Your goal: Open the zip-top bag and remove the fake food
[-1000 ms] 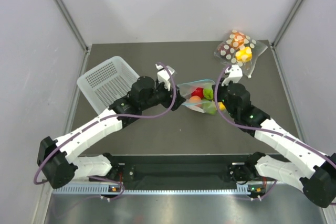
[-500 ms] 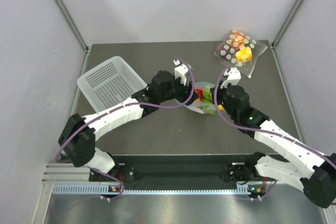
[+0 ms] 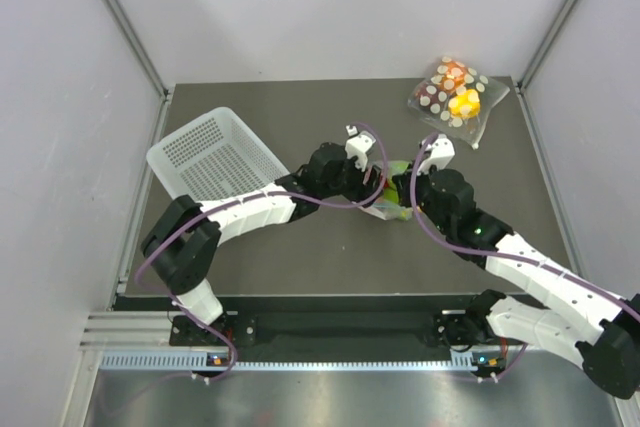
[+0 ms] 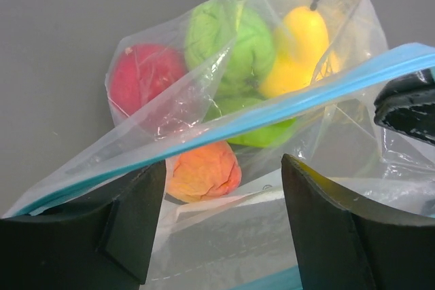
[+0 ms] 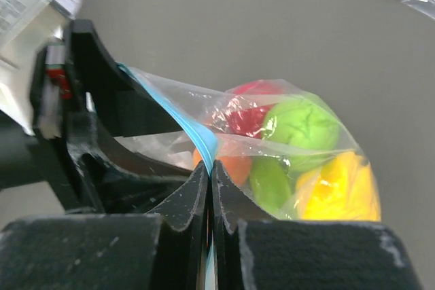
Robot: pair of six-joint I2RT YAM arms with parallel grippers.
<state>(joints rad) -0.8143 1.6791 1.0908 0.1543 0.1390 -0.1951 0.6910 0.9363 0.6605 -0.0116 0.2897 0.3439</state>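
Mid-tabletop (image 3: pixel 300 257), zip-top bag (image 4: pixel 224 100) sits between both claws. Right claw (image 5: pixel 209 168) is pinched on its teal strip (image 4: pixel 272 110). Left claw (image 4: pixel 224 168) is wide at the mouth, gripping nothing. Fake food (image 4: pixel 228 39) lies straight ahead of it, deeper inside.

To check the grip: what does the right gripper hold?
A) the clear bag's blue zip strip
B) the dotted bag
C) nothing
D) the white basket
A: the right gripper is shut on the blue zip strip of the clear bag, seen in the right wrist view.
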